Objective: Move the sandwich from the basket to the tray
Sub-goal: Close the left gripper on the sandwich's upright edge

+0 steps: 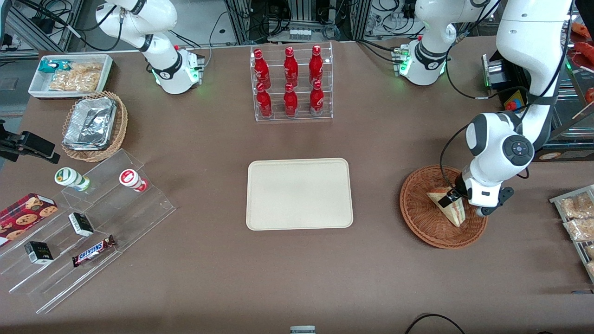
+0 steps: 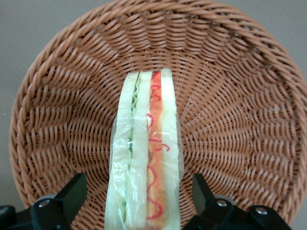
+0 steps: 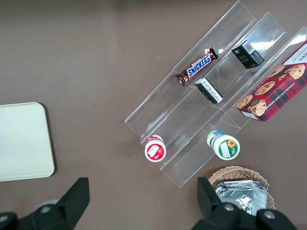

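The sandwich (image 1: pixel 456 214) lies in the reddish-brown wicker basket (image 1: pixel 417 223) toward the working arm's end of the table. It is a wrapped wedge of pale bread with red and green filling. My left gripper (image 1: pixel 452 199) is down in the basket, open, with a finger on each side of the sandwich. In the left wrist view the sandwich (image 2: pixel 144 153) runs between the two black fingers (image 2: pixel 74 191), and a gap shows on both sides. The woven basket (image 2: pixel 230 96) fills the view around it. The cream tray (image 1: pixel 299 194) lies flat mid-table, beside the basket, with nothing on it.
A clear rack of red bottles (image 1: pixel 291 83) stands farther from the front camera than the tray. Snack packets (image 1: pixel 577 218) lie at the working arm's table edge. Toward the parked arm's end are a stepped acrylic stand (image 1: pixel 88 222), a tan foil basket (image 1: pixel 95 125) and a white bin (image 1: pixel 69 74).
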Available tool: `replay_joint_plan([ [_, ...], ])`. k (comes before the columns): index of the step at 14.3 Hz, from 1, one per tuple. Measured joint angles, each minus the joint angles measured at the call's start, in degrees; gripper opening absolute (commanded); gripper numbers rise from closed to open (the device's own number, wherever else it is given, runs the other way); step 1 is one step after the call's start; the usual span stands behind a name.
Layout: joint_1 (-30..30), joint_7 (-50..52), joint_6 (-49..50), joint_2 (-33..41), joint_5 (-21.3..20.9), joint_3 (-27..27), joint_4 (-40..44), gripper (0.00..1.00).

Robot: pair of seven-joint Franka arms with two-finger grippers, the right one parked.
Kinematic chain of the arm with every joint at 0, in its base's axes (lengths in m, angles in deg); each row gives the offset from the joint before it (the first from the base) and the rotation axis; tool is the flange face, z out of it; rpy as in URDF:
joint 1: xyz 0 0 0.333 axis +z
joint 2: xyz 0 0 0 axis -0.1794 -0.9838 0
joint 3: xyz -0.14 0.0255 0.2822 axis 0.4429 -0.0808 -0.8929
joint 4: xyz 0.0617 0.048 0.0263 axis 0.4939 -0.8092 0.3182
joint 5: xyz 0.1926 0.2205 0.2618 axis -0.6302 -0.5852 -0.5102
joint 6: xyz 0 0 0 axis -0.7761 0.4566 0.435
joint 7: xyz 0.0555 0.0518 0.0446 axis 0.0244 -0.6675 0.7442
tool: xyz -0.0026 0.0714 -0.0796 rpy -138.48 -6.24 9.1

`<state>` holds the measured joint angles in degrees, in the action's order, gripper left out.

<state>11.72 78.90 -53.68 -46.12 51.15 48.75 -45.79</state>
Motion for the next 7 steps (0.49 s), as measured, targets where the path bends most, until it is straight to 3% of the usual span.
replay_joint_plan([
  [1, 0.00, 0.15, 0.00, -0.24, 0.00, 0.00, 0.01, 0.19],
  [2, 0.00, 0.16, 0.00, -0.44, 0.00, 0.00, 0.02, 0.10],
  [5, 0.00, 0.06, 0.84, -0.52, -0.05, 0.10, 0.68, 0.05],
  [7, -0.07, -2.85, 6.99, -0.47, -0.19, 0.26, 3.87, 0.03],
])
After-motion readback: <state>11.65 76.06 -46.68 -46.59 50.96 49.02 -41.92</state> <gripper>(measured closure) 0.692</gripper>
